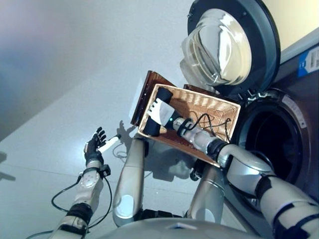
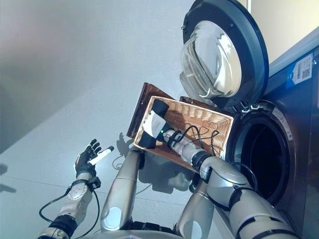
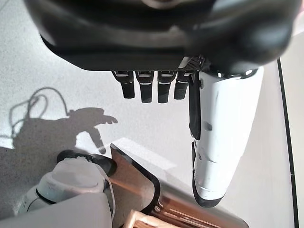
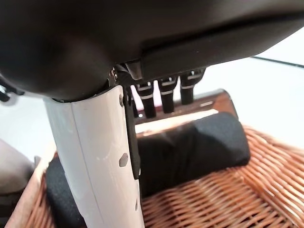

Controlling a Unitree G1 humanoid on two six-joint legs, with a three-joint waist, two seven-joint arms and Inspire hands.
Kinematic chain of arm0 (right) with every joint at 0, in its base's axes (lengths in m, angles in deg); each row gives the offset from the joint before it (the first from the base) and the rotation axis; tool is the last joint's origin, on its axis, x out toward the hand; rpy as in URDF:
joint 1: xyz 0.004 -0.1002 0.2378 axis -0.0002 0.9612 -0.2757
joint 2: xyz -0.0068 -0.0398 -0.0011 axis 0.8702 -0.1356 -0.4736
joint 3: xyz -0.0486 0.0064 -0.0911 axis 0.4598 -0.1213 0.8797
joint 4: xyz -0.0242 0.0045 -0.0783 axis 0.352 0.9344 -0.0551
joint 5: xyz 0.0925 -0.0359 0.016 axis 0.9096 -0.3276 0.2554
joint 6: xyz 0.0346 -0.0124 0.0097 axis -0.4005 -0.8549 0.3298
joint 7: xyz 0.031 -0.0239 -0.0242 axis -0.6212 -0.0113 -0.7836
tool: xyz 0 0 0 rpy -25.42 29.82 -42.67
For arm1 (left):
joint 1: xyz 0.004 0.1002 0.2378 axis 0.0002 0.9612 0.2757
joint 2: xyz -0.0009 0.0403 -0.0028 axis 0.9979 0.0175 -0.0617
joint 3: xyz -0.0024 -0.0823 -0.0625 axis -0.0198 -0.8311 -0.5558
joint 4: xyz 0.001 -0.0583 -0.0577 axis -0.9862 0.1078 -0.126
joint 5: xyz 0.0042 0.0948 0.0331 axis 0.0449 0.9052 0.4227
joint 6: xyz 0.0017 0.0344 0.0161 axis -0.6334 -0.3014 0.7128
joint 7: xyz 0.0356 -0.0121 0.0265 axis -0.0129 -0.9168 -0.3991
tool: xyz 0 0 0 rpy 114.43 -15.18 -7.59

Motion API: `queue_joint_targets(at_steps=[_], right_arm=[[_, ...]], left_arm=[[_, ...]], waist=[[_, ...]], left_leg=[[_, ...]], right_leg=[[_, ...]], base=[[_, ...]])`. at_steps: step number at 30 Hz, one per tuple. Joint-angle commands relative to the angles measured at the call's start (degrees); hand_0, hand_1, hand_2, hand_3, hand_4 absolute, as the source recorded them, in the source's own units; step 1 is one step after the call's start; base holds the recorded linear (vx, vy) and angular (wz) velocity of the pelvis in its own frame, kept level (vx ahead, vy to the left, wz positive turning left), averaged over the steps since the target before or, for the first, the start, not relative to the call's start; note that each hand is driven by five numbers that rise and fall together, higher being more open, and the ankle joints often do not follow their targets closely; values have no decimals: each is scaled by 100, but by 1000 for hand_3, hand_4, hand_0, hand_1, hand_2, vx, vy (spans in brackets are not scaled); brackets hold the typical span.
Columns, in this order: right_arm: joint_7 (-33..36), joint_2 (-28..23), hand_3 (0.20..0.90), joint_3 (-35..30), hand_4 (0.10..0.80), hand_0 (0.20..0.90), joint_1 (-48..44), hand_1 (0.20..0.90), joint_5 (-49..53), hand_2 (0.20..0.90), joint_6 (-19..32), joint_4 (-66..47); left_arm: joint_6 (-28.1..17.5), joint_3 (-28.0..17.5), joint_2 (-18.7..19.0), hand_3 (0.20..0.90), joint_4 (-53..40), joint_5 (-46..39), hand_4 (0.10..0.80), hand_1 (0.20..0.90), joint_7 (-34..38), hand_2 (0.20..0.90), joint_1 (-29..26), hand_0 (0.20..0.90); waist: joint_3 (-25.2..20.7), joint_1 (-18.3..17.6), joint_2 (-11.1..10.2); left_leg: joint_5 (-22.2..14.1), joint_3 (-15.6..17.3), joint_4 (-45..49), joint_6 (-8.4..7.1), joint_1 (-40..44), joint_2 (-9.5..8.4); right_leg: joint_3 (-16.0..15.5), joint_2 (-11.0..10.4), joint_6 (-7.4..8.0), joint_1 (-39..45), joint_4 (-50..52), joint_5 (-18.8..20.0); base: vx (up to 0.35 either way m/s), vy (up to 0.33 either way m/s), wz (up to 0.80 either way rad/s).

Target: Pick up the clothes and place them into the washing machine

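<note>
Right hand is inside the wicker basket, fingers straight and relaxed above a rolled black garment, pinching nothing. Roll lies at the basket's end farthest from the washing machine. Looks soft, light, compressible; wrapping it mid-roll seems best, and it may unroll. Basket walls crowd the approach. Machine door is open beside the basket, drum clear. Left hand idle over floor, fingers spread.

We see a wicker basket with light tan rim on a dark brown stand above the grey floor, pale wall behind.
</note>
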Motion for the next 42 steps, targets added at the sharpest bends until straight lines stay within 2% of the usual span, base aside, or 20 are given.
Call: queue_joint_targets(at_steps=[1, 12, 15, 16, 17, 20, 21, 23, 24, 25, 26, 27, 28, 37, 38, 39, 42], right_arm=[[371, 122, 900, -187, 800, 900, -694, 900, -174, 900, -130, 101], [341, -1, 900, -178, 800, 900, -763, 900, -164, 900, -97, 76], [333, -39, 900, -168, 800, 900, -826, 900, -161, 900, -85, 55], [331, -45, 900, -168, 800, 900, -856, 900, -157, 900, -84, 41], [332, -60, 900, -159, 800, 900, -884, 900, -162, 900, -85, 51], [308, -117, 900, -162, 800, 900, -912, 900, -160, 900, -76, 16], [309, -119, 900, -164, 800, 900, -915, 900, -160, 900, -78, 17], [289, -136, 900, -164, 800, 900, -937, 900, -177, 900, -91, 38], [289, -134, 900, -162, 800, 900, -935, 900, -176, 900, -89, 39], [286, -149, 900, -166, 800, 900, -933, 900, -181, 900, -84, 37], [281, -159, 900, -164, 800, 900, -935, 900, -186, 900, -84, 31], [263, -174, 900, -160, 800, 900, -936, 900, -184, 900, -79, 25], [267, -184, 900, -173, 800, 900, -939, 900, -181, 900, -81, 4], [266, -236, 900, -166, 800, 900, -964, 900, -144, 900, -75, -1], [247, -243, 406, -170, 447, 406, -972, 406, -137, 406, -64, -1], [246, -242, 200, -170, 300, 200, -971, 200, -136, 200, -63, -2], [236, -255, 200, -186, 300, 200, -974, 200, -140, 200, -56, 20]], left_arm=[[-443, 33, 608, 900, -337, -38, 800, 900, 18, 900, 131, 900], [-449, 6, 666, 900, -636, -99, 800, 900, -30, 900, 281, 900], [-447, 14, 690, 900, -807, -110, 800, 900, -74, 900, 361, 900], [-450, 2, 706, 900, -828, -117, 800, 900, -78, 900, 378, 900], [-455, -26, 727, 900, -821, -118, 800, 900, -77, 900, 384, 900], [-469, -45, 743, 900, -903, -158, 800, 900, -96, 900, 419, 900], [-472, -46, 744, 900, -906, -159, 800, 900, -99, 900, 417, 900], [-479, -63, 772, 900, -1044, -167, 800, 900, -98, 900, 453, 900], [-477, -62, 771, 900, -1041, -167, 800, 900, -97, 900, 454, 900], [-479, -81, 773, 900, -1018, -167, 800, 900, -114, 900, 474, 900], [-478, -91, 789, 900, -1029, -163, 800, 900, -115, 900, 476, 900], [-475, -89, 803, 900, -1088, -152, 800, 900, -105, 900, 484, 900], [-470, -103, 793, 900, -1071, -152, 800, 900, -109, 900, 476, 900], [-480, -139, 813, 900, -1047, -181, 800, 900, -134, 900, 488, 900], [-479, -126, 827, 900, -1118, -187, 800, 900, -136, 900, 517, 900], [-475, -127, 828, 900, -1126, -185, 800, 900, -134, 900, 523, 900], [-455, -162, 815, 900, -976, -182, 800, 900, -148, 900, 527, 900]], waist=[[-41, 151, -2], [2, 162, 16], [-14, 156, 28], [17, 167, 47], [3, 173, 43], [19, 183, 41], [43, 186, 54], [67, 194, 63], [42, 188, 49], [42, 187, 49], [70, 191, 61], [71, 185, 63], [50, 177, 49], [62, 165, 56], [68, 161, 58], [65, 162, 57], [67, 144, 53]], left_leg=[[-709, -292, 1002, -198, -324, 120], [-817, -328, 1267, -176, -493, 60], [-1080, -323, 1483, -183, -521, 57], [-899, -319, 1444, -158, -584, 40], [-1107, -326, 1556, -177, -569, 43], [-1115, -338, 1580, -168, -621, 23], [-925, -334, 1516, -147, -667, 5], [-909, -344, 1517, -140, -710, -13], [-1098, -348, 1581, -161, -666, 4], [-1097, -345, 1588, -156, -678, -6], [-914, -346, 1540, -134, -735, -27], [-911, -343, 1548, -131, -752, -30], [-1125, -356, 1642, -154, -721, -11], [-1134, -357, 1692, -172, -786, 4], [-1134, -356, 1699, -175, -798, 4], [-1134, -356, 1699, -175, -800, 4], [-1130, -366, 1723, -180, -835, 13]], right_leg=[[484, -280, -7, -304, -926, 1503], [575, -278, -51, -473, -670, 1377], [634, -293, -28, -517, -439, 1131], [636, -297, -70, -587, -488, 1290], [670, -296, -39, -580, -362, 1093], [678, -311, -38, -618, -341, 1087], [668, -313, -71, -665, -416, 1261], [666, -325, -71, -703, -383, 1259], [676, -323, -38, -658, -307, 1085], [678, -321, -42, -673, -288, 1082], [671, -322, -79, -731, -346, 1247], [676, -322, -83, -750, -333, 1249], [692, -325, -51, -717, -226, 1044], [743, -318, -78, -821, -134, 992], [749, -317, -79, -839, -120, 990], [750, -317, -79, -842, -118, 989], [777, -315, -82, -884, -90, 985]], base=[[6, 3, 6], [-3, 7, 4], [61, 9, 4], [-11, 27, 12], [-9, 19, 10], [-7, 9, 2], [-102, 29, 1], [-10, 0, 4], [86, -25, 2], [0, 0, 0], [-99, 33, 6], [-2, 2, 4], [82, -19, 1], [8, -2, -1], [-15, 6, -5], [-15, 1, -5], [0, 0, 0]])
